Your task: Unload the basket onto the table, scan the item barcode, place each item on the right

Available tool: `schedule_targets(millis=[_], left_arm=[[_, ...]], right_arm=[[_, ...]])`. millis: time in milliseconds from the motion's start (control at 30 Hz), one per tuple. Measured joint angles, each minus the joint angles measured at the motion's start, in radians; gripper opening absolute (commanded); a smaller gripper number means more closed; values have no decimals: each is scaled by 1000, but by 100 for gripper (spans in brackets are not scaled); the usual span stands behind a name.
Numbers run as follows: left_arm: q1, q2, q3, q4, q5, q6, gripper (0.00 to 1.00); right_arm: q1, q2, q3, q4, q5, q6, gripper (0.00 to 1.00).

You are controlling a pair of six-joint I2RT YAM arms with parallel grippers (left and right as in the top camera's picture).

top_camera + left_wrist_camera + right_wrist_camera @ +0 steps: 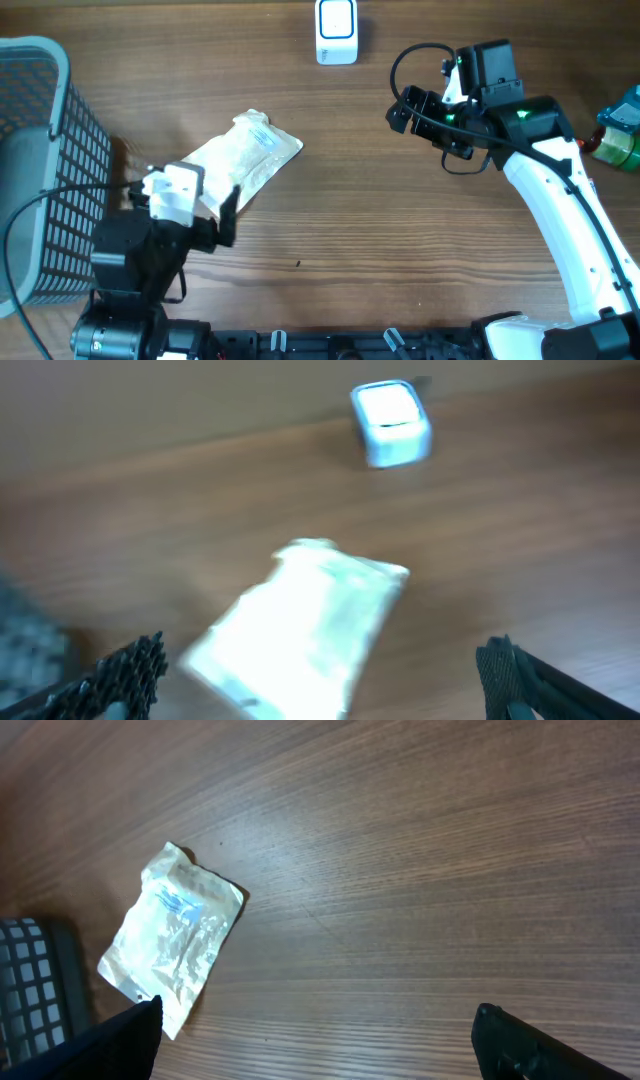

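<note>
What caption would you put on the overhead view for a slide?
Before the scan: a white pouch lies flat on the wooden table, scanner at the far edge, mesh basket at left.

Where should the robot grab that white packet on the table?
Pinch the white packet across its narrow width, probably from above with the left gripper, whose open jaws hang over its near end. It lies flat and thin, so sideways there's nothing to pinch.

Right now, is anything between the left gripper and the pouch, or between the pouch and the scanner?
Nothing visible. The open left gripper hangs well above the pouch, with no object between them. From there to the scanner lies only bare table; the basket stands off to the side.
</note>
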Motion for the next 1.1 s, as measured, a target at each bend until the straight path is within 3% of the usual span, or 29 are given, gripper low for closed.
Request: schedule_targets(millis=[133,233,367,467,500,567,633,667,900,1100], left_arm=[[0,124,19,21,114,-183,100],[0,376,141,-55,133,-263,100],[23,776,475,-309,150,-230,100],[31,909,537,-327,151,-146,100],[31,923,537,-328,153,-122,94],[31,927,537,-318,158,-53,40],[35,927,539,-286,155,-13,8],[42,927,541,-269,149,-4,4],[184,966,545,-75,85,10,4],[215,1245,548,-45,8,-32,4]], right_arm=[[0,0,-1,-8,2,-3,100],[0,0,-1,-10,4,-8,100],[0,0,-3,-10,26,-11,100],[-10,0,-3,-11,34,-11,100],[-11,0,-3,-11,37,-12,100],[-13,0,-3,-11,38,-18,100],[-13,0,-3,-11,40,-26,100],[-13,0,-3,-12,41,-26,100],[-13,0,-3,-22,41,-34,100],[-13,0,-3,-28,41,-34,100]])
